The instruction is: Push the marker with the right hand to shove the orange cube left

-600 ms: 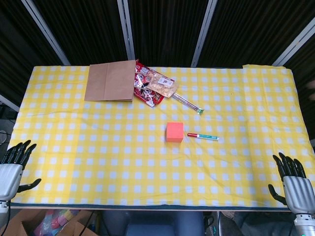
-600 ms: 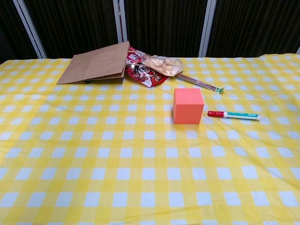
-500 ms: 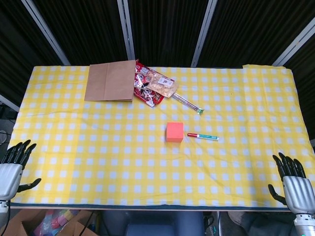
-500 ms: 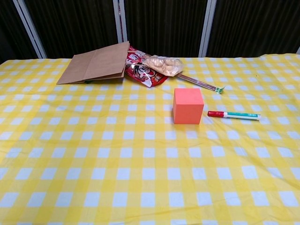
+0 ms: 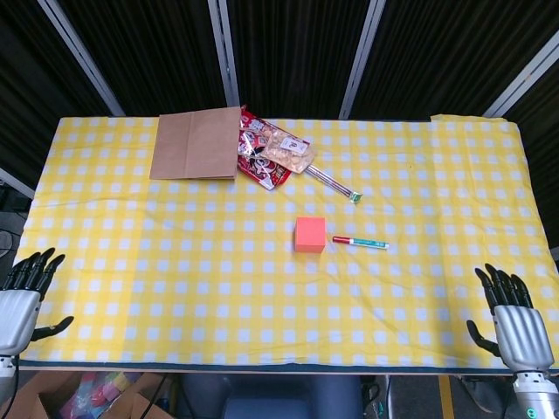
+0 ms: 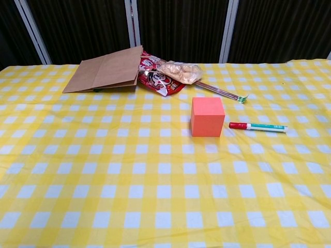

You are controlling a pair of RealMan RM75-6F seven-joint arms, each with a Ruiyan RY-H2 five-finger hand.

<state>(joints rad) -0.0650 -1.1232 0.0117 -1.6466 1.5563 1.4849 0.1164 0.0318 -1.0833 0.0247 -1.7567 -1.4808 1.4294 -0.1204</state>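
Observation:
An orange cube sits near the middle of the yellow checked tablecloth. Just to its right lies a white marker with a red cap and green band, its cap end close to the cube. My right hand hovers at the table's near right corner, fingers spread and holding nothing, far from the marker. At the near left corner my left hand is likewise spread and empty. Neither hand shows in the chest view.
A brown paper bag lies flat at the back left. Snack packets spill out beside it. A pair of wrapped chopsticks lies behind the cube.
My right hand has shifted slightly left and up along the table's near edge. The cube, marker and left hand have not moved.

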